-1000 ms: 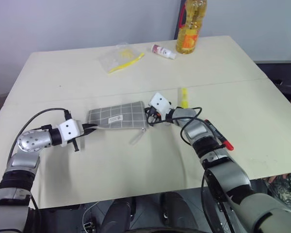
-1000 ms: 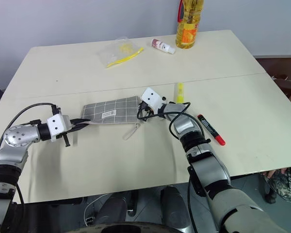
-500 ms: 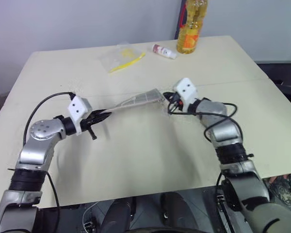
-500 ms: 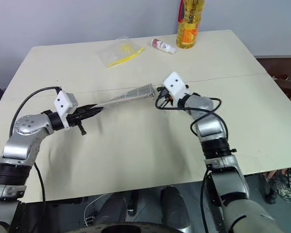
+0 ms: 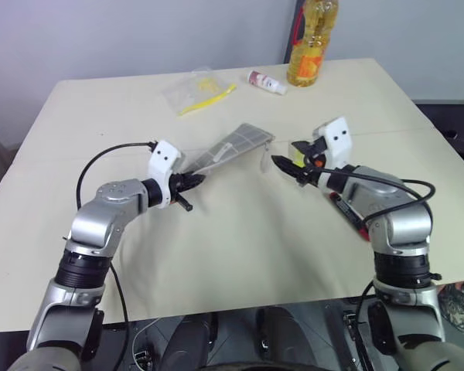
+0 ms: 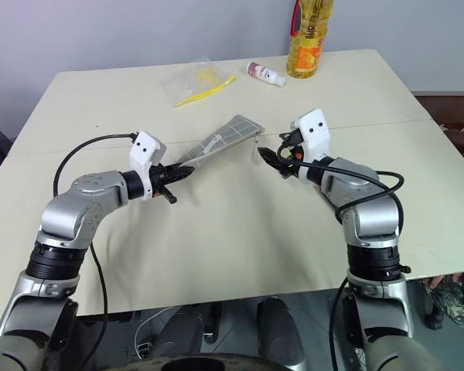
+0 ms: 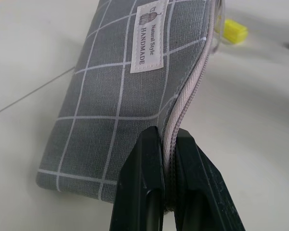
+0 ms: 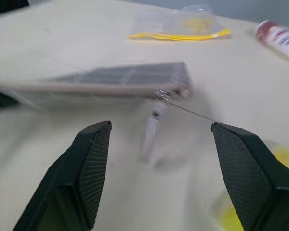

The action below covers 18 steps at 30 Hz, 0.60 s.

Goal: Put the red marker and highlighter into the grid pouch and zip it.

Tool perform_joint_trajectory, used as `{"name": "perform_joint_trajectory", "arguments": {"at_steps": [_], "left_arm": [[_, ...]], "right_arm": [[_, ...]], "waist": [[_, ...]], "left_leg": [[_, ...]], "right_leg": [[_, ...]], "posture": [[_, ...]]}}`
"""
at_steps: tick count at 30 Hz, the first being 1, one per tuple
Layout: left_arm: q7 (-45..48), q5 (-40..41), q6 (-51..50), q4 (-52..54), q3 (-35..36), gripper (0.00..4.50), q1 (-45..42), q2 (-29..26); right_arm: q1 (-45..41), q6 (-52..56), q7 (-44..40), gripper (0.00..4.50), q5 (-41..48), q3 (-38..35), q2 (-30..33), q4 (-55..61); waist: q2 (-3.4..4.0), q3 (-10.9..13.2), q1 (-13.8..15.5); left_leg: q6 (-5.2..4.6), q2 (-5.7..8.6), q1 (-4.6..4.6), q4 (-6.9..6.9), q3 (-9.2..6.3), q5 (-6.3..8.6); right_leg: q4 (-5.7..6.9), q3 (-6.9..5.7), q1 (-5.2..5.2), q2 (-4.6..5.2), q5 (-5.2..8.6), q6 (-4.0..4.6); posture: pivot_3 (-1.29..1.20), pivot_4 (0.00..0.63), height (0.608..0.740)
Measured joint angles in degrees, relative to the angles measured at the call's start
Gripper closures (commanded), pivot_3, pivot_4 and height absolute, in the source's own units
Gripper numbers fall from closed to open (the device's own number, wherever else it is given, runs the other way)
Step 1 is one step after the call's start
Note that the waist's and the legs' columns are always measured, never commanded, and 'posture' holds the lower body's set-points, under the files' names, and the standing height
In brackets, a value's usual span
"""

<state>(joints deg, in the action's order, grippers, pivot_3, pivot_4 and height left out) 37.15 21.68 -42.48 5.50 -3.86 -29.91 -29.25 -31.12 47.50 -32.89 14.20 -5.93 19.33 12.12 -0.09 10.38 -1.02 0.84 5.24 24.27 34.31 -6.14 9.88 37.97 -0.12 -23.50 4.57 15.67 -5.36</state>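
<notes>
The grid pouch (image 5: pixel 237 144) is lifted off the table and tilts up toward the far side. My left gripper (image 5: pixel 191 182) is shut on the pouch's near corner at the zipper edge (image 7: pixel 183 115); the white label (image 7: pixel 148 36) faces the left wrist view. My right gripper (image 5: pixel 283 165) stands open just right of the pouch's far end, apart from it, and the zip pull (image 8: pixel 151 130) dangles in front of it. The yellow highlighter (image 7: pixel 233 31) lies on the table to the right of the pouch, behind my right gripper. The red marker (image 5: pixel 360 229) lies under my right forearm, mostly hidden.
At the back of the table (image 5: pixel 216 255) stand a bottle of yellow oil (image 5: pixel 313 42), a small white tube with a red cap (image 5: pixel 265 82) and a clear bag with a long yellow item (image 5: pixel 195 91). A seam crosses the tabletop.
Both arms rose and lifted the pouch off the table. My right gripper let go of the pouch's end, opened and drew off to the right; the left swung the pouch up.
</notes>
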Motion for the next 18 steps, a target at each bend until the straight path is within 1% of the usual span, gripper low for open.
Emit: {"name": "perform_joint_trajectory", "arguments": {"at_steps": [2, 6, 14, 15, 17, 18], "left_arm": [[0.2, -0.2, 0.0, 0.2, -0.1, 4.5, -0.5, 0.0], [0.7, -0.2, 0.0, 0.5, -0.2, 4.5, -0.7, 0.0], [1.3, 0.1, -1.0, 2.3, -0.2, 4.5, -0.7, 0.0], [1.3, 0.1, -1.0, 2.5, -0.2, 4.5, -0.7, 0.0], [1.3, 0.1, -1.1, 2.5, -0.2, 4.5, -0.7, 0.0], [1.3, 0.1, -1.1, 2.5, -0.2, 4.5, -0.7, 0.0]], "right_arm": [[-1.1, 0.6, 3.1, 1.1, 0.2, 0.3, -2.8, -0.3], [-3.0, -0.4, 7.2, 1.1, -0.2, 1.4, -5.0, -2.5], [-3.5, -2.7, 9.6, 1.1, -0.6, 3.0, -5.2, -6.7], [-3.6, -3.0, 9.6, 1.33, -0.6, 3.3, -5.1, -6.8], [-3.6, -3.5, 9.7, 1.93, -0.6, 3.7, -5.0, -7.1], [-3.6, -3.6, 9.7, 2.39, -0.6, 3.8, -4.9, -7.1]], "waist": [[0.0, 0.0, 0.2], [0.0, 0.0, 0.4], [0.0, 0.0, 0.2], [0.0, 0.0, 0.2], [0.0, 0.0, 0.2], [0.0, 0.0, 0.2]], "left_leg": [[0.0, 0.02, 0.0, 0.0, 0.0, 0.0], [0.0, 0.03, 0.03, 0.0, 0.0, 0.0], [0.0, 0.02, 0.06, -0.02, 0.0, 0.0], [0.0, 0.02, 0.06, -0.02, 0.0, 0.0], [0.0, 0.02, 0.06, -0.02, 0.0, 0.0], [0.0, 0.02, 0.06, -0.02, 0.0, 0.0]], "right_leg": [[-0.01, 0.0, 0.0, 0.03, 0.0, 0.0], [-0.07, 0.0, 0.01, 0.02, 0.0, 0.01], [-0.1, 0.0, -0.01, 0.01, 0.0, 0.01], [-0.11, 0.0, -0.02, 0.01, 0.0, 0.01], [-0.11, 0.0, -0.02, 0.01, 0.0, 0.01], [-0.11, 0.0, -0.01, 0.01, 0.0, 0.01]], "posture": [[0.0, 0.15, 0.74], [0.0, 0.15, 0.74], [0.0, 0.15, 0.74], [0.0, 0.15, 0.74], [0.0, 0.15, 0.74], [0.0, 0.15, 0.74]]}}
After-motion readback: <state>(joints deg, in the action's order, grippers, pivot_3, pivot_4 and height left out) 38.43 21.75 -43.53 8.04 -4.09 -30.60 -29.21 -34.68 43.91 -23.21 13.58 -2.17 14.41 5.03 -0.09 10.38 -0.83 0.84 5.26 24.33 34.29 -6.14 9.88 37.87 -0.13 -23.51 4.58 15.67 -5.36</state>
